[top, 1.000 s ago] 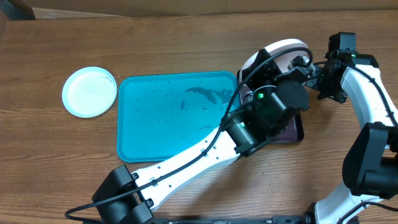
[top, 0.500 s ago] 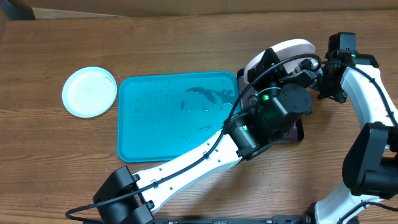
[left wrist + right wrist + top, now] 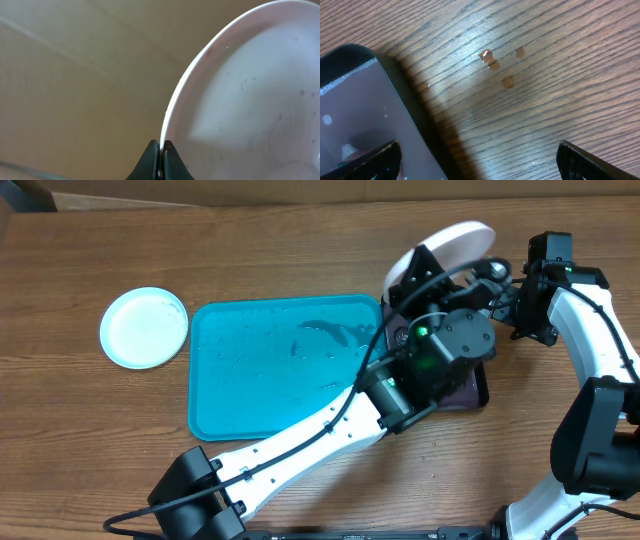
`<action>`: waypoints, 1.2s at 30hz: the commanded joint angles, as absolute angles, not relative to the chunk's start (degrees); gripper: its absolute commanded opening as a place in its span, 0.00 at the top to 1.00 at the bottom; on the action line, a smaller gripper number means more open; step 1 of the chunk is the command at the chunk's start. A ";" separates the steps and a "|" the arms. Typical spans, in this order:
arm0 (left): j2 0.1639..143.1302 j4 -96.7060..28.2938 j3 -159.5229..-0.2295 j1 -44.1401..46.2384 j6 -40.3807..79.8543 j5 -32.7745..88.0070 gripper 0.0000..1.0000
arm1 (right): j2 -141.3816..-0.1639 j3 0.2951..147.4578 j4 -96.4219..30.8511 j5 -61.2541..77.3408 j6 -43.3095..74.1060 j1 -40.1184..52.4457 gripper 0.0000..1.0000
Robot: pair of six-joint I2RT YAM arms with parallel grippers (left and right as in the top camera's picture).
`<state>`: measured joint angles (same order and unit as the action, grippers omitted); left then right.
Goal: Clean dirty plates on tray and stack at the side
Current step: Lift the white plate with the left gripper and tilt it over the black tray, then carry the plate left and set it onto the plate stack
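Overhead view: the left gripper [image 3: 418,268] is pinched on the rim of the small round white plastic plate [image 3: 455,242]. The plate is tilted up just past the right end of the large turquoise rectangular plastic tray [image 3: 205,395], near the glossy black tray [image 3: 478,388]. The right gripper [image 3: 503,292] hangs close by.

Left wrist view: the fingertips [image 3: 152,159] bite only the plate's thin edge, so slow, steady carrying seems wise.

Right wrist view: the right gripper's fingers [image 3: 375,159] stand wide apart and empty over the wooden table [image 3: 545,75]. They could support the plate's far rim.

brown wood-grain surface [image 3: 300,240], light blue plate [image 3: 144,327] off on the left, big turquoise tray [image 3: 250,390] just beside it, black tray [image 3: 360,110] on the right, few droplets [image 3: 492,62] near that
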<state>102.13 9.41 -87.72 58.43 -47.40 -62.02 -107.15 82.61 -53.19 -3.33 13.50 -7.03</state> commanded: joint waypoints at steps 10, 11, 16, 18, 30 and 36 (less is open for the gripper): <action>101.06 9.37 -88.90 58.70 -34.83 -68.12 0.96 | -106.45 83.64 -53.01 -3.31 13.67 -6.87 0.00; 101.06 9.08 -88.90 58.67 -31.48 -67.81 0.96 | -106.45 83.64 -53.01 -3.29 13.67 -6.87 0.00; 101.06 8.73 -88.90 58.02 -28.93 -68.38 0.96 | -106.45 83.64 -53.01 -3.31 13.67 -6.87 0.00; 101.06 5.80 -88.90 58.48 -29.43 -65.87 0.96 | -106.45 83.64 -53.01 -3.31 13.67 -6.87 0.00; 101.14 -6.13 -88.88 56.77 -11.70 -61.56 0.96 | -106.45 83.64 -53.01 -3.31 13.67 -6.87 0.00; 101.14 -21.37 -88.88 52.36 6.24 -47.99 0.96 | -106.45 83.64 -53.01 -3.31 13.67 -6.87 0.00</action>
